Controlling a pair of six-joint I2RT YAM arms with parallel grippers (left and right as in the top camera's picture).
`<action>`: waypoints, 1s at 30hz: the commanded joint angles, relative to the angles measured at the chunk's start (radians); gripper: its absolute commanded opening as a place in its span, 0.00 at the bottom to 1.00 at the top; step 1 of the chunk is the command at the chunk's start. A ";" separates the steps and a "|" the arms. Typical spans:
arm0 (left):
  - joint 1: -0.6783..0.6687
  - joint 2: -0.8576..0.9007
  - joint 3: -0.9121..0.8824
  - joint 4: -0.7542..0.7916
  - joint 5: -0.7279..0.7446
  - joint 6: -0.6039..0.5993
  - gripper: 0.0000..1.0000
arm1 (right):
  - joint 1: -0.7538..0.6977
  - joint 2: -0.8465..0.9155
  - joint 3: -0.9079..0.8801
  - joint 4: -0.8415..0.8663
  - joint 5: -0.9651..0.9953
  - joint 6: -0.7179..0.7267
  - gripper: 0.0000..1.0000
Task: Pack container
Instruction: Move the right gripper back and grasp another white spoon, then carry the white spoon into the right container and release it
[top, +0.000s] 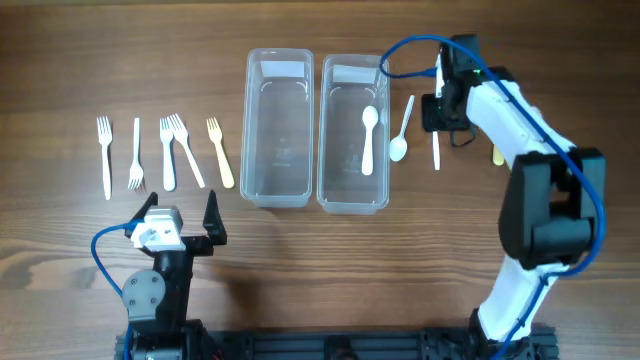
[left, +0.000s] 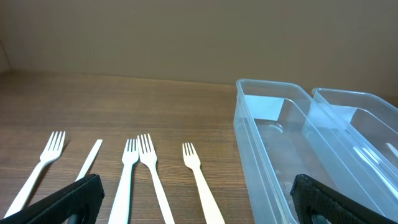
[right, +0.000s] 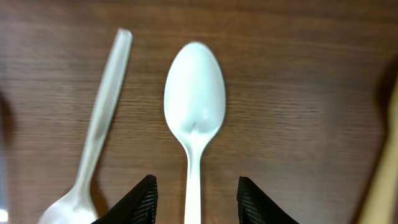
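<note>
Where the spoon lies, the container is clear.

Left clear rectangular plastic container: upright, holds nothing. Right clear plastic container: alongside it, one white plastic spoon lying lengthwise inside. Five pale plastic forks: row on the table, left of both. Loose white spoon: just right of them.
</note>
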 joint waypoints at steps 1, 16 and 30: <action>-0.007 -0.006 -0.006 0.002 0.016 0.019 1.00 | 0.000 0.068 -0.004 0.009 -0.016 -0.010 0.41; -0.007 -0.006 -0.006 0.002 0.016 0.019 1.00 | -0.001 0.091 -0.016 -0.026 0.030 0.019 0.04; -0.007 -0.006 -0.006 0.002 0.016 0.019 1.00 | 0.135 -0.446 0.053 -0.095 -0.068 0.106 0.04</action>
